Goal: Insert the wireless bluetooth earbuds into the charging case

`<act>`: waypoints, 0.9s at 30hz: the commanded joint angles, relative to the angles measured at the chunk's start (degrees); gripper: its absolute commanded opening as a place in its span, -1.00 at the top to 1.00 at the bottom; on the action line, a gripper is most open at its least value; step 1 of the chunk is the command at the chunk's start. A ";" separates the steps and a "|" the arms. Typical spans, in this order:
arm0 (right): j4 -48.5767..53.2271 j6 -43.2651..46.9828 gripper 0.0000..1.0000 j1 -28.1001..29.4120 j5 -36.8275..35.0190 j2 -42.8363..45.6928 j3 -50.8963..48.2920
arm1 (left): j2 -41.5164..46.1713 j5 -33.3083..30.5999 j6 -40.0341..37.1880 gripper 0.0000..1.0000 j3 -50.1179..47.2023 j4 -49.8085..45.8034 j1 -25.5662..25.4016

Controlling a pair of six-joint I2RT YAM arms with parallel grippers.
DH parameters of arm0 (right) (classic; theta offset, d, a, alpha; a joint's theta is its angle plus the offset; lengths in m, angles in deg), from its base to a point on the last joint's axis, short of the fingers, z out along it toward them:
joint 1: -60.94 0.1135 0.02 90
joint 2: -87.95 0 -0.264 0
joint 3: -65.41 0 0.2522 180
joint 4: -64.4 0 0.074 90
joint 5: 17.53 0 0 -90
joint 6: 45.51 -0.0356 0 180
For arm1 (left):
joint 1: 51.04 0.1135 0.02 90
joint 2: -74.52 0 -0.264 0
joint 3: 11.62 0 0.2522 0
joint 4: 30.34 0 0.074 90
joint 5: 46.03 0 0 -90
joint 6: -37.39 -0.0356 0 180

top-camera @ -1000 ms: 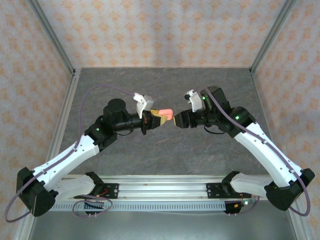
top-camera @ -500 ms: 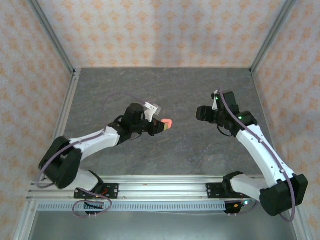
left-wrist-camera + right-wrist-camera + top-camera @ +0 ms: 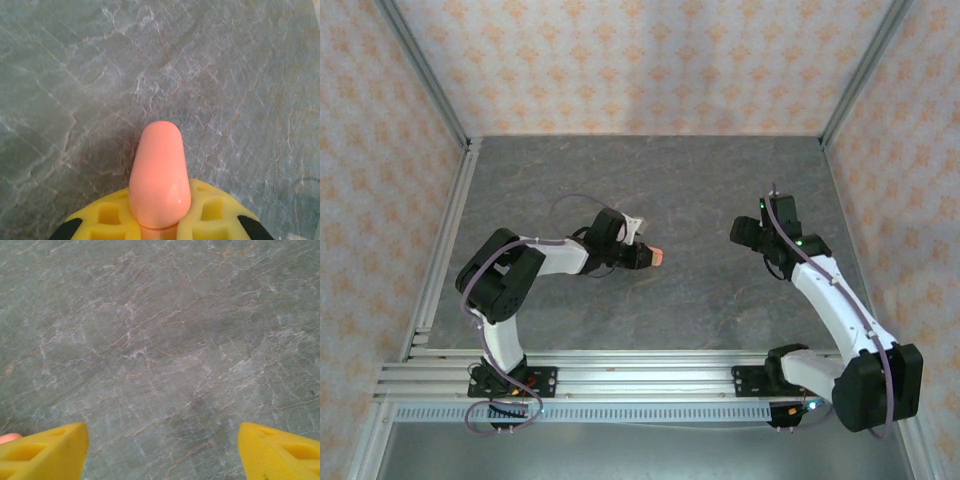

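The charging case, coral-pink, smooth, glossy and rounded, is pinched between the yellow latticed fingers of the left gripper, over the middle of the table. The right gripper stands spread wide and holds nothing. The table is grey veined stone, enclosed by orange-patterned walls.

grey marbled table w/ patterned walls round it. left arm folded back on itself, left gripper pointing right near table centre, clamped on a small coral-pink case that sticks out past its tip. right gripper faces it from the right, well apart, nothing seen in it. alu rails along near edge.
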 commanded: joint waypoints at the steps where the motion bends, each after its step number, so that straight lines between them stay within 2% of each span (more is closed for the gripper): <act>1: -3.56 0.01 -0.57 -0.41 -3.59 0.99 -1.44 | -0.83 -3.64 -0.85 0.50 1.84 -4.37 0.76; 5: -4.88 0.10 -0.58 -0.59 -4.35 1.53 -2.79 | -0.50 -5.31 -2.65 0.18 2.95 -7.93 0.92; 8: -5.37 0.14 -0.58 -0.67 -4.29 1.81 -3.50 | 0.51 -6.39 -3.84 -0.14 3.36 -9.86 0.90; 11: -5.36 0.19 -0.59 -0.76 -4.31 1.98 -3.77 | 2.06 -7.59 -5.15 -0.29 3.54 -11.88 0.93; 14: -5.31 0.20 -0.59 -0.99 -4.37 2.39 -4.08 | 4.01 -8.76 -6.77 -0.39 3.58 -13.97 1.08; 19: -7.82 1.03 -0.62 -1.03 -5.57 4.78 -7.38 | 8.14 -11.58 -10.74 -0.45 4.16 -18.84 1.62; 27: -24.76 2.18 -0.85 -1.03 -18.44 9.61 -19.52 | 18.41 -19.22 -17.85 -0.53 4.15 -26.89 6.51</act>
